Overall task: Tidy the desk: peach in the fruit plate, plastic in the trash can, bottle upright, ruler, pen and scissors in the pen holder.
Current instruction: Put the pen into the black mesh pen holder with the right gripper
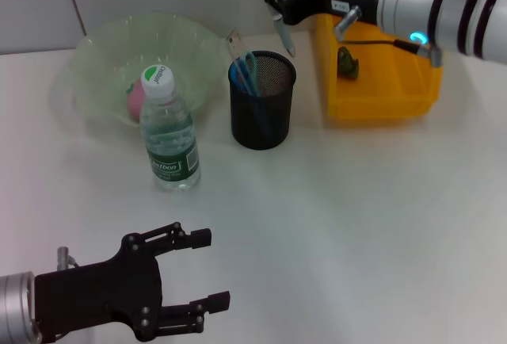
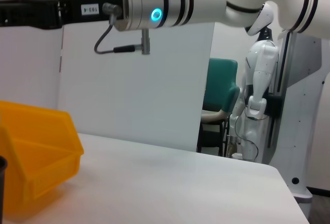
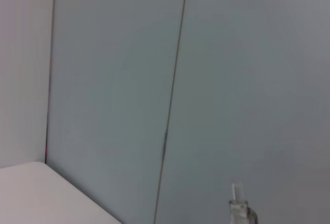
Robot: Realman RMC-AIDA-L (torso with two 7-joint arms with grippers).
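We see the right gripper (image 1: 279,13) pinching a pen (image 1: 283,36) above the pen holder (image 1: 262,100); left gripper (image 1: 202,271) rests spread.

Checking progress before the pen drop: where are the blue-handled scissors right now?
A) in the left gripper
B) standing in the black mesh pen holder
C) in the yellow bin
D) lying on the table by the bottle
B: the blue-handled scissors stand inside the black mesh pen holder.

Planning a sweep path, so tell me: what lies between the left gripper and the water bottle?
Bare white table in the head view: nothing lies between the left gripper and the upright water bottle.
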